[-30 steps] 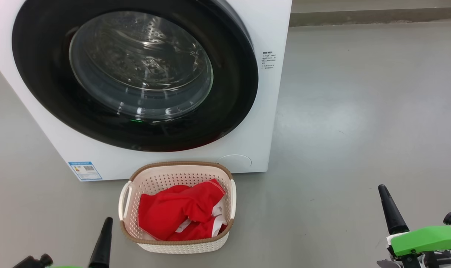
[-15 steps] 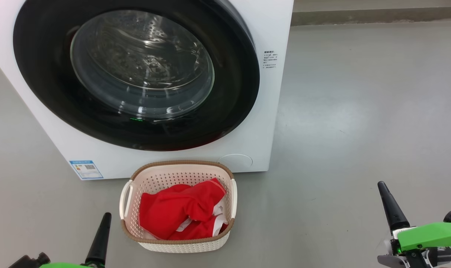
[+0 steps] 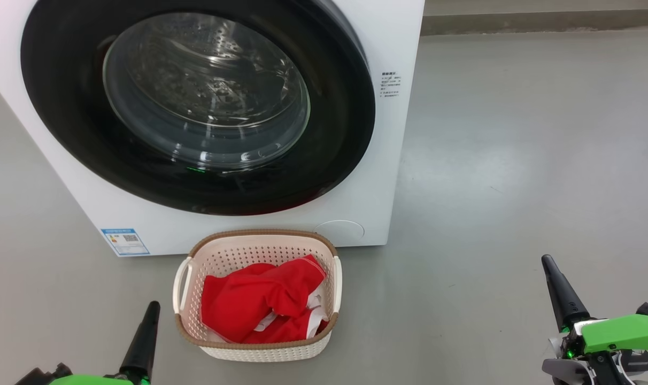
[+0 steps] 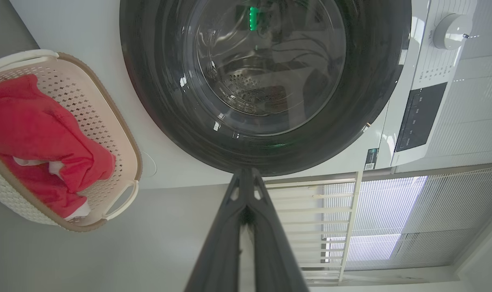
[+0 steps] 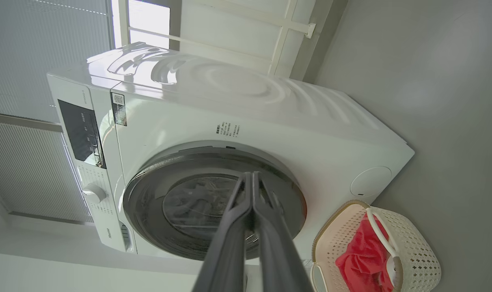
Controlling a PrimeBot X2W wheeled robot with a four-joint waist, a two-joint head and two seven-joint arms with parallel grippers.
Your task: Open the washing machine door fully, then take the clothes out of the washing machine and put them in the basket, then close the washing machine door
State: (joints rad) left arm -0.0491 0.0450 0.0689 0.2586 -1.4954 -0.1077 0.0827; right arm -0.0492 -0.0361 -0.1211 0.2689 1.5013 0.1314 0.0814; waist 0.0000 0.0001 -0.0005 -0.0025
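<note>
Edged forward: left gripper (image 3: pixel 153 307), right gripper (image 3: pixel 547 262), both clenched empty; basket (image 3: pixel 262 233) holding clothes (image 3: pixel 249 305) before shut washing machine door (image 3: pixel 62 107)

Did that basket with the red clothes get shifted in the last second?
No. The basket keeps its place beside the washing machine's blue label sticker; the whole head view slid slightly, so the camera moved.

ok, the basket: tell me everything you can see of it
The basket is small, cream-white and plastic-looking, a rounded rectangle with perforated walls, a brown woven-look rim and a white loop handle on each short side. It stands upright on the grey floor, directly in front of the washing machine; whether the two touch is unclear. Red clothes with white trim lie bunched inside it, below the rim.
</note>
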